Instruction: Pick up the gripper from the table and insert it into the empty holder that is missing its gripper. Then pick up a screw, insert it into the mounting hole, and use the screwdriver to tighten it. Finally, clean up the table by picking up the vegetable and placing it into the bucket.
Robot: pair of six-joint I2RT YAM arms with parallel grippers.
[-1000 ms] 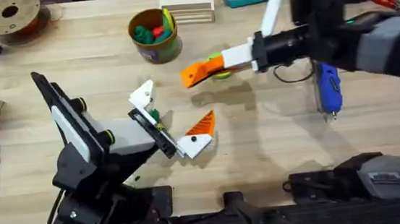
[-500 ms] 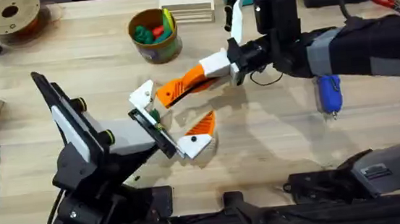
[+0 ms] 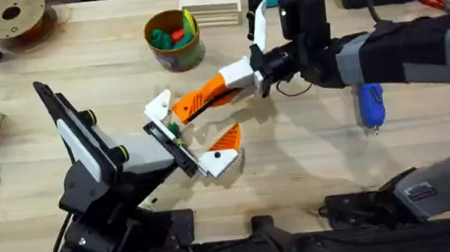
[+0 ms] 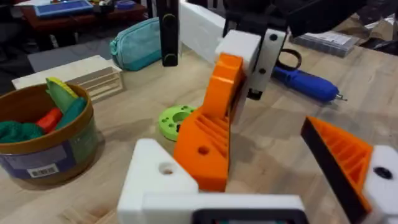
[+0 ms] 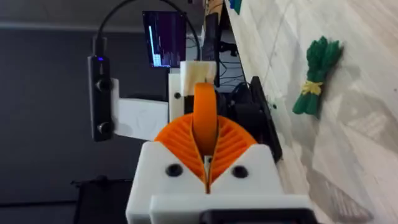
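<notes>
My right gripper (image 3: pixel 194 102) reaches across the table, its orange pads (image 5: pixel 233 146) shut on the gripper (image 5: pixel 205 112), a slim orange tip standing up between them. It hangs right beside the holder (image 3: pixel 160 108), the bare white finger base (image 4: pixel 155 180) of my left gripper (image 3: pixel 193 130), which is open. The twin finger carries an orange tip (image 3: pixel 225 141). The blue screwdriver (image 3: pixel 370 103) lies on the table at the right. The yellow-rimmed bucket (image 3: pixel 172 39) stands at the back with toys in it. The dark-green vegetable (image 5: pixel 317 74) lies on the table. The screw is out of view.
A flat green disc (image 4: pixel 176 119) lies behind the right gripper. A stack of pale wooden blocks (image 3: pixel 210 5) and a teal pouch (image 4: pixel 140 40) sit at the back. A filament spool (image 3: pixel 11 18) is at the far left corner.
The right gripper has carried the orange tip leftwards from the table's middle to the white holder, slowing in the last half second. The left arm has stayed put.
</notes>
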